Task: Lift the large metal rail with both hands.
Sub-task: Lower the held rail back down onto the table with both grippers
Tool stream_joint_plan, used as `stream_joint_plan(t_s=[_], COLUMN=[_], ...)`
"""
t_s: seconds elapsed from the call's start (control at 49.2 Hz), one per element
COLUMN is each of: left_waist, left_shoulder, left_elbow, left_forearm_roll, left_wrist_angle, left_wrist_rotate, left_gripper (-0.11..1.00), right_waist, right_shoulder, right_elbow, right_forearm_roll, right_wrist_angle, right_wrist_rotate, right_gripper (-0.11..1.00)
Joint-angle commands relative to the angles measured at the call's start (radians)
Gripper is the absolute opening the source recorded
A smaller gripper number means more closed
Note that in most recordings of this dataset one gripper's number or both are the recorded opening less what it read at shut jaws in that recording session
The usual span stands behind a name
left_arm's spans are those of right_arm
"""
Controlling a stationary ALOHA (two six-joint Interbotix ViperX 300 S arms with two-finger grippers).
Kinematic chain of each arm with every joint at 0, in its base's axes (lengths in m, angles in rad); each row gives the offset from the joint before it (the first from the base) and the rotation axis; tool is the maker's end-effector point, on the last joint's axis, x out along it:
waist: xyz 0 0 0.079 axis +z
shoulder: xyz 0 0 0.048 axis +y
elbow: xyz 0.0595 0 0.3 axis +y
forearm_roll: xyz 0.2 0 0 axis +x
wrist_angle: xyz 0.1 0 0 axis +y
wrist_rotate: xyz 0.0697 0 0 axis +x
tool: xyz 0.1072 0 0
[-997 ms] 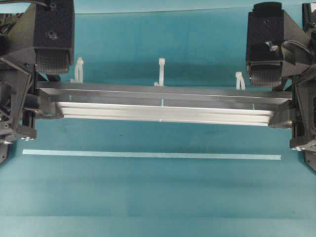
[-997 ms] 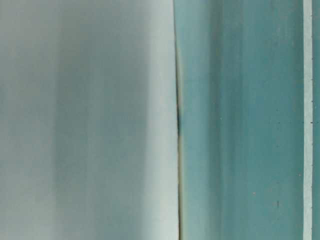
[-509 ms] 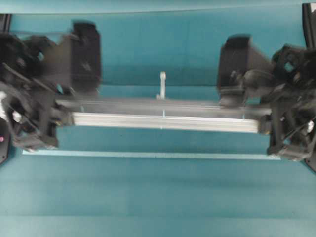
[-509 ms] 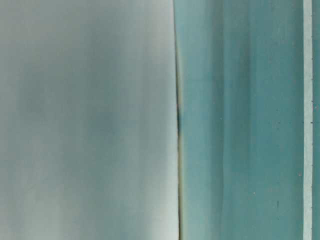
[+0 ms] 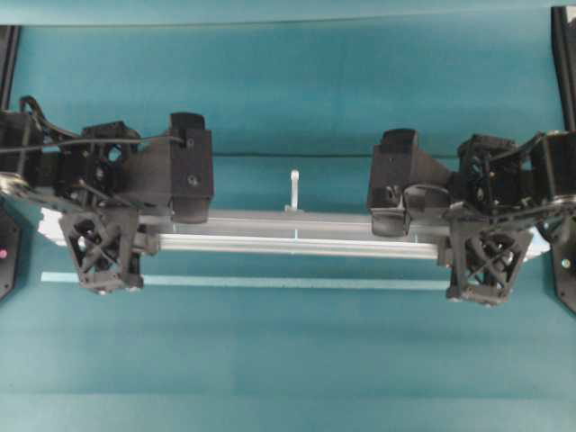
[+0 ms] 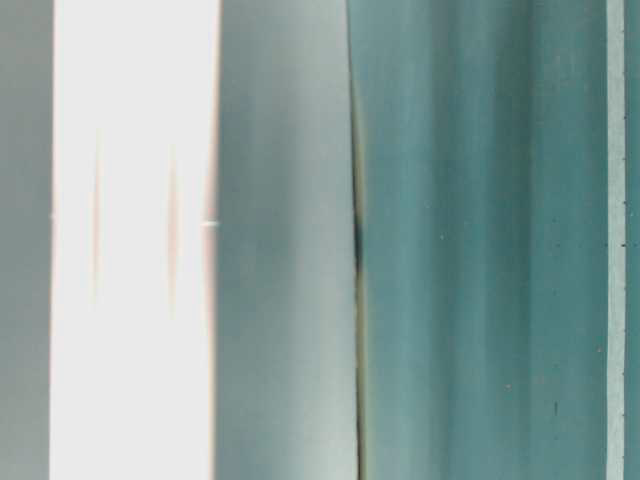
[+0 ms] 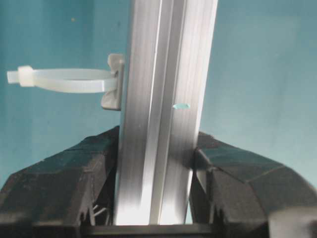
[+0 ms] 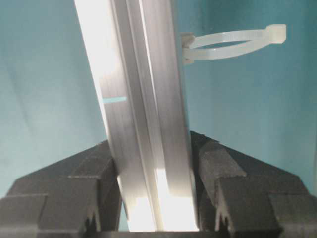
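Rail [image 5: 297, 236] hangs level above the teal table [image 5: 288, 360], clamped near each end by the left gripper [image 7: 154, 163] and right gripper [image 8: 151, 163]. Uneven raising could tilt it, letting smooth aluminium slide through the fingers [image 7: 74, 173].

Work surface: a flat teal matte table covering [image 5: 288, 360], uniform in colour, with faint lengthwise bands of lighter and darker tone. A thin pale tape strip [image 5: 297, 283] lies flat on it, running side to side. In the table-level view a blurred grey-white expanse [image 6: 280, 300] fills the left half, with one overexposed white band. Lighting even, shadows soft.
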Motion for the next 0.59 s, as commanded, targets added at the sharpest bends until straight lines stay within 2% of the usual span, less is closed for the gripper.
stream_joint_plan(t_s=[0.0,0.122,0.386,0.57], left_waist=[0.012,0.012,0.023,0.023], left_shoulder=[-0.017,-0.005,0.043,0.057], left_elbow=[0.029,0.086,0.190,0.265], left_forearm_roll=[0.000,0.000,0.000,0.000], left_wrist_angle=[-0.063,-0.132,-0.199,-0.319], left_wrist_rotate=[-0.002,0.000,0.002,-0.003], left_gripper=[0.36,0.36,0.36,0.36], right_waist=[-0.003,-0.005,-0.006,-0.011], right_shoulder=[-0.005,-0.002,0.009,0.032], right_elbow=[0.020,0.069,0.176,0.239], right_forearm_roll=[-0.008,-0.009,-0.023,-0.026], right_wrist_angle=[-0.037,-0.083,-0.209,-0.296], right_wrist_rotate=[0.014,0.012,0.009,0.006], right_gripper=[0.38,0.38,0.38,0.38])
